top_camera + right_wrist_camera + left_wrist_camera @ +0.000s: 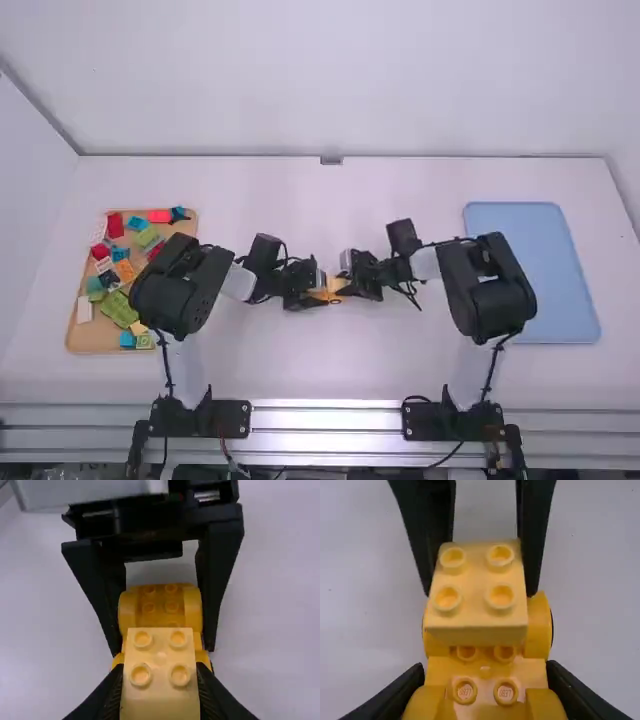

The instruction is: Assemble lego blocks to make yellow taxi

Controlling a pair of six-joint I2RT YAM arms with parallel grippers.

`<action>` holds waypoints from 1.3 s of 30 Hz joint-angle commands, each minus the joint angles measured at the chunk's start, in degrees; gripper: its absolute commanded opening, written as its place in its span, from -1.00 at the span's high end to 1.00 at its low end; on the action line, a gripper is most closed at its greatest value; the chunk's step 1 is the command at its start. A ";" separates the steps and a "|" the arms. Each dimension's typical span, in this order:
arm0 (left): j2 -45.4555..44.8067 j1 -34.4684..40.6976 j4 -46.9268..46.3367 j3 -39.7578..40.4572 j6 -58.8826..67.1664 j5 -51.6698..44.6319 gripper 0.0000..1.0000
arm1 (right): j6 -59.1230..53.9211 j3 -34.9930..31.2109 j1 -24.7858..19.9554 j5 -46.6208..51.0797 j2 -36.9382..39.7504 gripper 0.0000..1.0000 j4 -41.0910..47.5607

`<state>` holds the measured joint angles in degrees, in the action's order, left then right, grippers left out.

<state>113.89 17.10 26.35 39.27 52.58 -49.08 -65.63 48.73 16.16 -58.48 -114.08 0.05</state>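
Fingers, left gripper (324, 292): closed on the sides of the yellow taxi base (485, 672).
Fingers, right gripper (343, 286): closed on a pale yellow block (477, 592), four studs facing up.
Taxi base: above the table (330, 365), between the two grippers; studs on top, rounded yellow parts along both sides.
Pale block: over the taxi base, lined up along it, some base studs showing beside it. Cannot tell whether it is seated or just above.
Wooden tray: left of the taxi base, well apart (88, 338). Mixed load, loosely scattered, some pieces overlapping.
Wooden tray, far part: red block (116, 225), blue block (137, 223), small dark piece (179, 216).
Wooden tray, middle: orange block (125, 270), teal piece (95, 284), more red and white.
Wooden tray, near part: white block (85, 309), lime green plate (118, 309), small yellow piece (138, 328), blue piece (127, 340).
Wooden tray, right edge: partly behind the left arm (175, 300); contents under there hidden.
Blue tray: right of the taxi base, well apart (560, 245). Flat blue surface, rounded corners, left portion partly behind the right arm (490, 300).
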 commanded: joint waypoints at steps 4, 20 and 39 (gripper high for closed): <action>0.57 0.15 0.00 -0.63 0.87 -0.92 0.25 | 1.49 -0.81 1.22 2.56 0.09 0.69 -0.76; 0.57 0.15 -0.42 -0.66 0.87 -0.87 0.21 | 4.33 -0.83 1.51 6.97 0.07 0.63 -0.61; 0.57 0.15 -0.50 -0.66 0.85 -0.94 0.21 | 2.40 -0.81 0.46 7.52 0.09 0.53 0.26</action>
<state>113.89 17.10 26.35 39.24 52.51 -48.97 -62.96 48.58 16.51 -56.12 -113.71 0.58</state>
